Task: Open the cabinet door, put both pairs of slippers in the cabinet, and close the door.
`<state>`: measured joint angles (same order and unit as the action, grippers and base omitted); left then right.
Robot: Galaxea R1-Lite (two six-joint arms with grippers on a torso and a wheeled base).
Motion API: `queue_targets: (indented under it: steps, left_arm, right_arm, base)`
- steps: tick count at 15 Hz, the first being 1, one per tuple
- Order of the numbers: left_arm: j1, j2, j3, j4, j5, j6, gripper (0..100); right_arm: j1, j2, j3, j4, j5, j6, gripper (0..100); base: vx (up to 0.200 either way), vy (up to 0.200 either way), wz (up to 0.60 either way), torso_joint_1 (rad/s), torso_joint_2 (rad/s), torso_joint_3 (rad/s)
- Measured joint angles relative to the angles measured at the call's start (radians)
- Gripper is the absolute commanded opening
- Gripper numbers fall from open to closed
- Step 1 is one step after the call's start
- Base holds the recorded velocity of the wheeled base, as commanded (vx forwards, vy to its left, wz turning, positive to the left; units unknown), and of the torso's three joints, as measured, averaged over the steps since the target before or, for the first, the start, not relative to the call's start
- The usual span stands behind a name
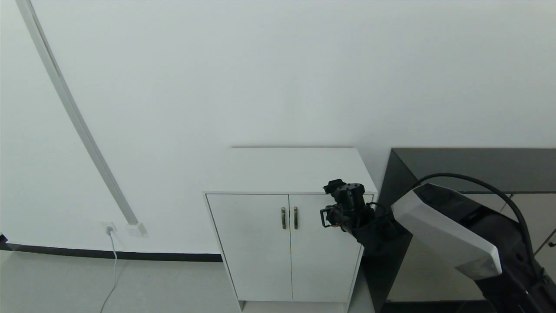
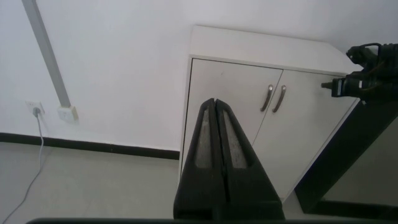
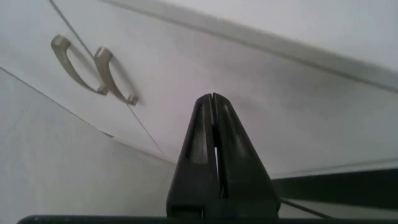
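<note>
From the head camera, the white cabinet (image 1: 269, 174) stands on the floor (image 1: 56, 282) against a pale wall (image 1: 278, 65). Both its doors (image 1: 256, 248) are closed, and the two metal handles (image 1: 289, 218) sit upright side by side at the middle seam. The right pincer (image 1: 335, 205) hangs in front of the upper outer corner of the right-hand door, at about handle height but well to the side of the handles. A dark unit (image 1: 469, 167) stands just beside the cabinet on that side. On the other side a socket (image 1: 108, 228) low on the wall has a cable (image 1: 114, 256) running down to the floor. In the left wrist view, the left pincer (image 2: 214, 103) has its fingers pressed together with nothing between them. It is held back from the cabinet (image 2: 249, 46), and the right pincer (image 2: 356, 82) shows farther off at the cabinet's top corner. In the right wrist view, the right pincer (image 3: 212, 98) is likewise pressed together and empty, close to the door face — whether it touches cannot be told — with the handles (image 3: 93, 68) off to one side.
</note>
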<state>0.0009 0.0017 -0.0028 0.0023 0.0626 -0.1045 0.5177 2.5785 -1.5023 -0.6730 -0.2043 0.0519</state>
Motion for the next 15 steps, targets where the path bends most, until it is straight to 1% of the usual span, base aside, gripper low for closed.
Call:
queue_targets:
  steps: [4,10,15]
  left_arm:
    - [0.0,0.0,0.0,0.0,0.0,0.0,0]
    - [0.001,0.0,0.0,0.0,0.0,0.0,0]
    - [0.0,0.0,0.0,0.0,0.0,-0.001,0]
  right_arm:
    - [-0.002,-0.096,0.195,-0.106,-0.001,0.0,0]
    - [-0.013,-0.269,0.486,-0.225,-0.023,-0.005,0]
    - [-0.04,-0.453,0.722,-0.281,-0.023,-0.01,0]
  base:
    - [0.0,0.0,0.0,0.0,0.0,0.0]
    - [0.0,0.0,0.0,0.0,0.0,0.0]
    - [0.0,0.0,0.0,0.0,0.0,0.0]
